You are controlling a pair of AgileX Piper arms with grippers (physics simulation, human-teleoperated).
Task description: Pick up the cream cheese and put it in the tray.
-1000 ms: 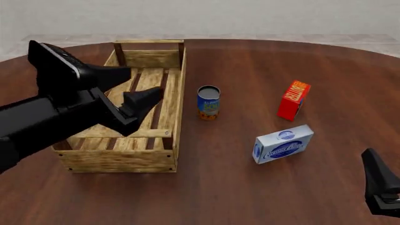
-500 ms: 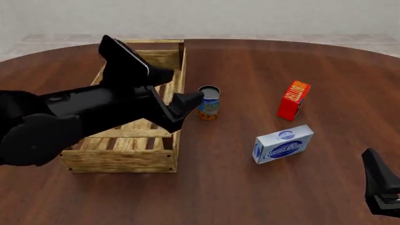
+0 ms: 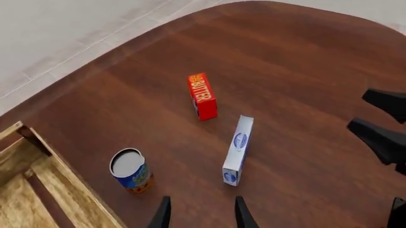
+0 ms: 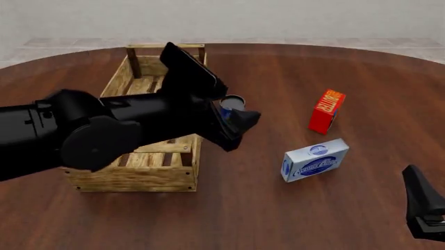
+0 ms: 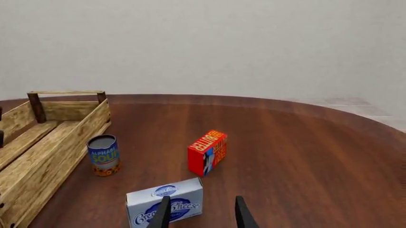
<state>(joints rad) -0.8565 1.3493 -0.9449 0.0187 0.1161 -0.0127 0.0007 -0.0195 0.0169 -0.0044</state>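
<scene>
The cream cheese stands on its long narrow edge on the table right of centre, a pale blue-white box with a dark blue oval logo. It also shows in the left wrist view and the right wrist view. The wooden slat tray stands at the left. My left gripper hovers open and empty just past the tray's right wall, left of the cream cheese and well apart from it. Its fingertips are spread. My right gripper sits open at the near right corner, its fingertips in front of the box.
A blue can stands by the tray's right wall, partly hidden behind my left gripper. A red box with yellow lettering stands upright behind the cream cheese. The round dark wooden table ends beyond the tray.
My left arm has swung rightward from above the tray to just past its right wall, covering part of the blue can. The right arm and all the objects have stayed still.
</scene>
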